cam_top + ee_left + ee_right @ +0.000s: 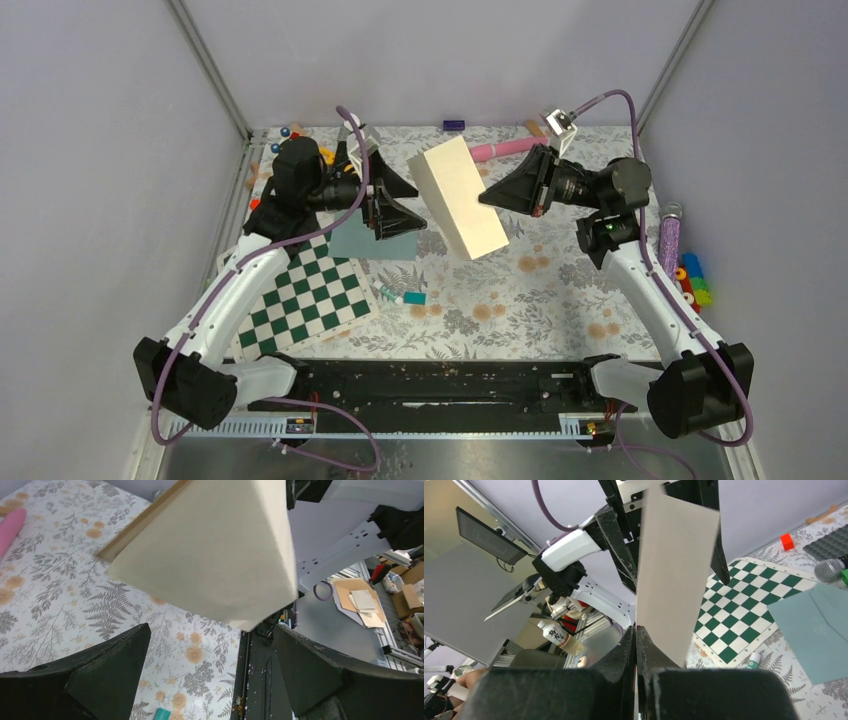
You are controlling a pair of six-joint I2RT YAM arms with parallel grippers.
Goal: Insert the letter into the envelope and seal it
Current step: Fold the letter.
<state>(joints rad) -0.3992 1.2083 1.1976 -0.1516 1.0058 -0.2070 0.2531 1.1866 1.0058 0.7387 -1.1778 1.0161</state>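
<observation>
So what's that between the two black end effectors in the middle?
The letter, a cream sheet held in the air: the right end effector pinches one edge, the open left end effector faces the other. The top view shows it.

Plain grey walls [430, 50], floral tablecloth [560, 290], aluminium corner posts [209, 70]

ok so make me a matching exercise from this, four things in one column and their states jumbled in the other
Things:
1. letter
2. envelope
3. left gripper
4. right gripper

States:
a. open, jaws wide apart
b. held up in the air
c. shut on an edge of the paper
d. lying on the table

Pairs: 1-b, 2-d, 3-a, 4-c
</observation>
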